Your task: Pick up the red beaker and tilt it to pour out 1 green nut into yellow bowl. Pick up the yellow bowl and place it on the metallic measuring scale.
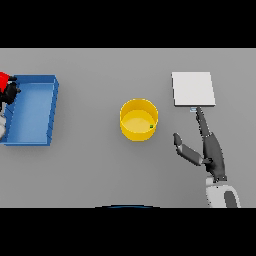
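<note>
- Yellow bowl (139, 120) sits pretty much in the middle of the grey tabletop (100, 170), upright, with nothing touching it.
- One tiny green nut (151, 126) is inside the bowl, over by the right side of its wall.
- The scale (193, 89) is the pale, flat square plate off to the right of the bowl and a bit further back. Bowl and scale are clearly apart, with bare tabletop between them.
- My right hand (207, 150) comes up from the lower right. Fingers are straight and spread, thumb sticking out toward the bowl, holding nothing. The longest fingertip reaches right up to the near edge of the scale.
- The blue tray (50, 107) is way over at the left edge, well away from the bowl.
- My left hand (10, 92) is at the far left edge, just beside the tray's back corner, and it's got the red beaker (4, 79) up there with it. Most of both is cut off by the edge, so I honestly can't tell how the fingers sit on the beaker.
</note>
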Robot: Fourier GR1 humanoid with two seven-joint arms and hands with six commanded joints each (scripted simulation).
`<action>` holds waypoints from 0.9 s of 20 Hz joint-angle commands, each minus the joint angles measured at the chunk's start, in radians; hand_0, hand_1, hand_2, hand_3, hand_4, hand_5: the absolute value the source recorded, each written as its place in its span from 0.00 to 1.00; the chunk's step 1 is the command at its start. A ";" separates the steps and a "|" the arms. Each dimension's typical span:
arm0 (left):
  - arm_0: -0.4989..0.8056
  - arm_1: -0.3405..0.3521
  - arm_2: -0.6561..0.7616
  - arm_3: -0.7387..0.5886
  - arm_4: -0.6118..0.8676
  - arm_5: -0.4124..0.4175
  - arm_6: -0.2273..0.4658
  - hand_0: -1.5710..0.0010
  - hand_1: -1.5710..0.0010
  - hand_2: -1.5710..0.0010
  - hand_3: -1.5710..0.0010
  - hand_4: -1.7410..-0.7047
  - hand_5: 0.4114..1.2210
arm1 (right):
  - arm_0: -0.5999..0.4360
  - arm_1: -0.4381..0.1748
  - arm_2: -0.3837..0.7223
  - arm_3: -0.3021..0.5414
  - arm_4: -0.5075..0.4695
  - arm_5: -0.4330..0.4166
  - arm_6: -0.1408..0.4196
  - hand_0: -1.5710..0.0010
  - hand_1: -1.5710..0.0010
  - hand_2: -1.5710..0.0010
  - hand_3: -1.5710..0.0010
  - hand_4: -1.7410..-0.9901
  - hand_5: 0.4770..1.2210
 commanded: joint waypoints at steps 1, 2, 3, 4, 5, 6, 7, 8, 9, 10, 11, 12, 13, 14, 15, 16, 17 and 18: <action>0.006 0.008 -0.010 -0.002 0.008 0.007 0.000 0.00 0.00 0.00 0.02 0.00 0.78 | 0.012 0.006 0.008 0.000 0.011 -0.007 -0.010 1.00 1.00 1.00 1.00 0.72 0.25; 0.008 0.017 -0.035 0.011 0.012 0.011 0.001 0.00 0.00 0.00 0.01 0.00 0.69 | 0.016 0.005 0.002 -0.005 -0.002 -0.002 -0.014 1.00 1.00 1.00 1.00 0.71 0.25; 0.004 0.022 -0.059 0.004 0.020 0.006 -0.001 0.00 0.00 0.00 0.01 0.07 0.61 | 0.016 0.006 0.013 -0.023 0.007 0.000 -0.020 1.00 1.00 1.00 1.00 0.72 0.26; 0.004 0.037 -0.079 -0.010 0.034 -0.021 0.001 0.00 0.00 0.00 0.04 0.20 0.56 | 0.021 0.000 0.006 -0.025 0.000 0.002 -0.014 1.00 1.00 1.00 1.00 0.72 0.25; 0.004 0.037 -0.078 -0.010 0.022 -0.029 0.001 0.00 0.08 0.09 0.13 0.35 0.52 | 0.021 0.000 0.005 -0.025 0.000 0.001 -0.013 1.00 1.00 1.00 1.00 0.73 0.25; 0.008 0.047 -0.081 -0.036 0.060 -0.090 0.000 0.07 0.25 0.24 0.28 0.49 0.48 | 0.027 0.006 0.011 -0.020 0.001 0.003 -0.009 1.00 1.00 1.00 1.00 0.74 0.25; 0.020 0.061 -0.082 -0.051 0.091 -0.132 0.001 0.26 0.40 0.39 0.43 0.60 0.45 | 0.031 0.006 0.010 -0.023 0.000 0.002 -0.022 1.00 1.00 1.00 1.00 0.74 0.25; 0.012 0.075 -0.094 -0.053 0.116 -0.170 0.001 0.41 0.52 0.51 0.54 0.68 0.43 | 0.026 0.002 0.007 -0.022 -0.002 0.004 -0.017 1.00 1.00 1.00 1.00 0.74 0.25; 0.010 0.096 -0.103 -0.067 0.138 -0.194 0.001 0.52 0.62 0.61 0.63 0.75 0.41 | 0.024 0.003 0.007 -0.016 0.002 0.000 -0.007 1.00 1.00 1.00 1.00 0.75 0.25; 0.011 0.103 -0.109 -0.084 0.152 -0.219 0.000 0.62 0.69 0.69 0.71 0.80 0.39 | 0.034 0.000 0.008 -0.017 0.005 0.000 -0.025 1.00 1.00 1.00 1.00 0.74 0.26; 0.011 0.115 -0.110 -0.097 0.167 -0.234 0.000 0.70 0.75 0.75 0.76 0.83 0.37 | 0.024 0.007 0.015 -0.022 0.016 -0.007 -0.007 1.00 1.00 1.00 1.00 0.74 0.26; 0.009 0.113 -0.111 -0.098 0.178 -0.242 0.001 0.76 0.80 0.80 0.81 0.86 0.35 | 0.033 0.002 0.012 -0.032 0.008 -0.001 -0.007 1.00 1.00 1.00 1.00 0.74 0.26; 0.008 0.109 -0.110 -0.096 0.187 -0.244 0.001 0.81 0.84 0.84 0.85 0.88 0.34 | 0.031 -0.003 0.012 -0.036 0.006 0.005 -0.002 1.00 1.00 1.00 1.00 0.74 0.25; 0.010 0.116 -0.106 -0.100 0.191 -0.246 -0.003 0.84 0.87 0.87 0.88 0.89 0.34 | 0.032 -0.005 0.012 -0.029 0.010 0.004 -0.001 1.00 1.00 1.00 1.00 0.74 0.25; 0.008 0.120 -0.105 -0.103 0.192 -0.248 -0.002 0.88 0.90 0.90 0.90 0.91 0.33 | 0.030 -0.001 0.014 -0.034 0.009 0.004 0.009 1.00 1.00 1.00 1.00 0.74 0.26; 0.014 0.112 -0.099 -0.102 0.195 -0.236 -0.017 0.90 0.92 0.92 0.92 0.91 0.33 | 0.044 -0.005 0.014 -0.047 0.005 0.009 0.007 1.00 1.00 1.00 1.00 0.74 0.25; 0.013 0.109 -0.094 -0.097 0.193 -0.226 -0.028 0.92 0.94 0.93 0.94 0.92 0.32 | 0.046 -0.006 0.017 -0.053 0.013 0.005 0.013 1.00 1.00 1.00 1.00 0.73 0.25; 0.008 0.116 -0.089 -0.105 0.191 -0.219 -0.028 0.94 0.95 0.95 0.95 0.92 0.32 | 0.043 -0.006 0.022 -0.053 0.029 -0.001 0.024 1.00 1.00 1.00 1.00 0.73 0.25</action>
